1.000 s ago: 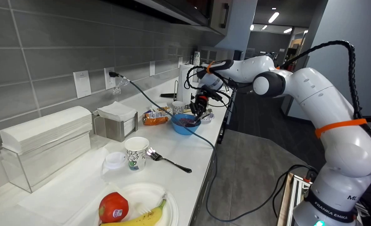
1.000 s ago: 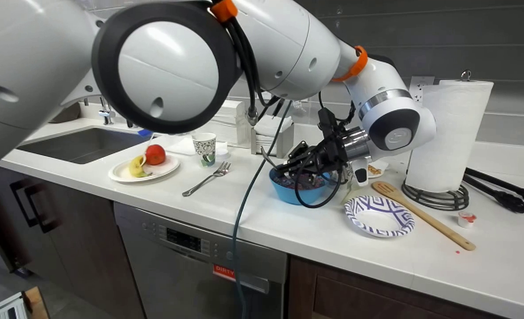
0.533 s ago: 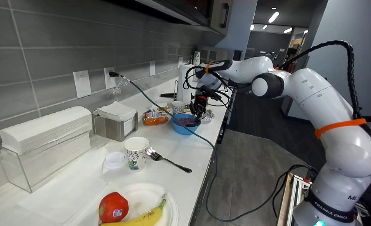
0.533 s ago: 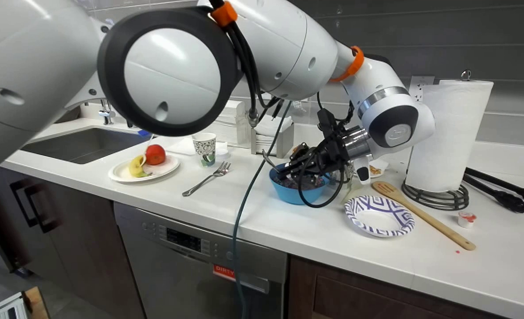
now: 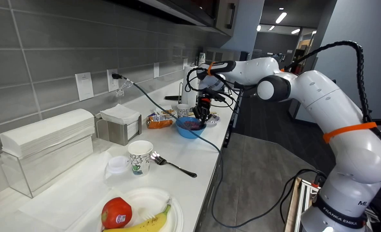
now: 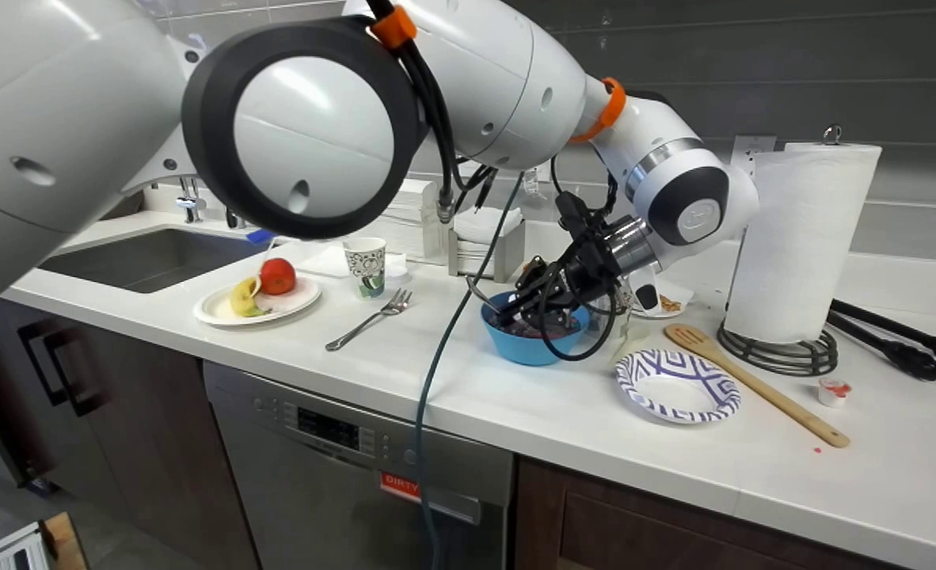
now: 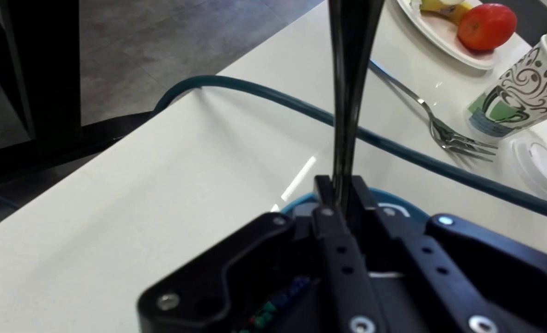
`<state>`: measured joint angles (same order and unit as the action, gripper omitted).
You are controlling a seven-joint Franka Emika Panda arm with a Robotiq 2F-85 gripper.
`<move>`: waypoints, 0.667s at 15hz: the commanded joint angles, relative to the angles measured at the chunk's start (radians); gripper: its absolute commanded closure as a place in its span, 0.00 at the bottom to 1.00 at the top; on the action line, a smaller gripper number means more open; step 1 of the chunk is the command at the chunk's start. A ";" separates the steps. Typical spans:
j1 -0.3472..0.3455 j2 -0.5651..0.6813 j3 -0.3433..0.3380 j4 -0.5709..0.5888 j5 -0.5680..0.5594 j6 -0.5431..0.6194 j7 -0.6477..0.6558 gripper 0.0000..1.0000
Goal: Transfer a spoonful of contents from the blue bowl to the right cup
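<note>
Scooping from the blue bowl point(image 6: 511, 347) is judged to be the step under way, with delivery not yet begun. The bowl is set on the white tabletop point(image 5: 171, 145), and dark purplish contents point(image 5: 192, 124) are seen inside it. The spoon point(image 7: 351, 83) is gripped by its metal handle in the hand point(image 7: 343, 190), which is closed as tightly as the thin handle allows and is held tilted, low over the bowl. Because the spoon's head is hidden in every view, whether it is loaded cannot be told.

A paper cup point(image 5: 183, 110), seen behind the bowl in an exterior view, is taken as the right cup; a second cup point(image 5: 140, 158), printed with a coffee motif, is placed well apart, beside the fork point(image 5: 174, 165).

For the next move, a scoop is to be completed, the spoon levelled and then raised clear of the rim before any sideways travel is made. The teal cable point(image 7: 273, 95), crossed by the handle in the wrist view, is to be avoided. A slow, even carry is called for, with tipping left for the cup's mouth.
</note>
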<state>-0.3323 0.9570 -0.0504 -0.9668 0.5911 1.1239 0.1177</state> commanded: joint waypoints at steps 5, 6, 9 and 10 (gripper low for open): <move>0.061 0.034 -0.029 0.044 -0.111 0.110 -0.002 0.97; 0.066 0.035 -0.029 0.044 -0.117 0.122 -0.002 0.97; 0.079 0.035 -0.031 0.044 -0.144 0.150 -0.003 0.97; 0.082 0.034 -0.031 0.044 -0.154 0.157 -0.003 0.97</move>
<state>-0.2681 0.9645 -0.0640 -0.9544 0.4733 1.2429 0.1171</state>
